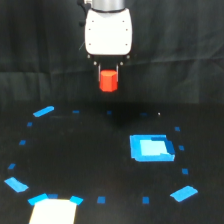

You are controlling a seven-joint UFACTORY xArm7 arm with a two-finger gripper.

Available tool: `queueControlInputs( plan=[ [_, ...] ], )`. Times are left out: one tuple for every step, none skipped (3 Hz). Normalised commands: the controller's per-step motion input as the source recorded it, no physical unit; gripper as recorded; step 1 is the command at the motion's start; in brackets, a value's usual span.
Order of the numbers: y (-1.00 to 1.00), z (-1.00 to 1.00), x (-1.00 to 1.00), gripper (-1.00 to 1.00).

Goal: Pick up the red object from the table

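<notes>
- The red object (pixel 108 80), a short red-orange cylinder, hangs in the air above the table (pixel 90 150), clear of its black surface.
- The gripper (pixel 109 67) is clamped on the red object: two dark fingers (pixel 99 68) come down on either side of its top edge, and the cylinder protrudes below them.
- Directly above the red object sits the white gripper head (pixel 108 31), wider than the cylinder, with a grey wrist joint (pixel 106 4) at the top edge of the view.
- Below the red object and toward the exterior view's right lies a bright blue square (pixel 151 148) flat on the table.
- Small blue tape marks (pixel 43 111) are scattered around the table in a rough ring, well below the red object; larger ones lie at lower left and lower right.
- A pale rectangular patch (pixel 52 212) sits at the bottom edge, below and left of the red object.
- A black curtain (pixel 40 55) hangs behind the red object.
</notes>
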Motion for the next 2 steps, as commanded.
queueControlInputs(
  plan=[
    [-0.20,-0.25,-0.22,-0.93],
    [-0.16,-0.06,-0.17,-0.92]
  ],
)
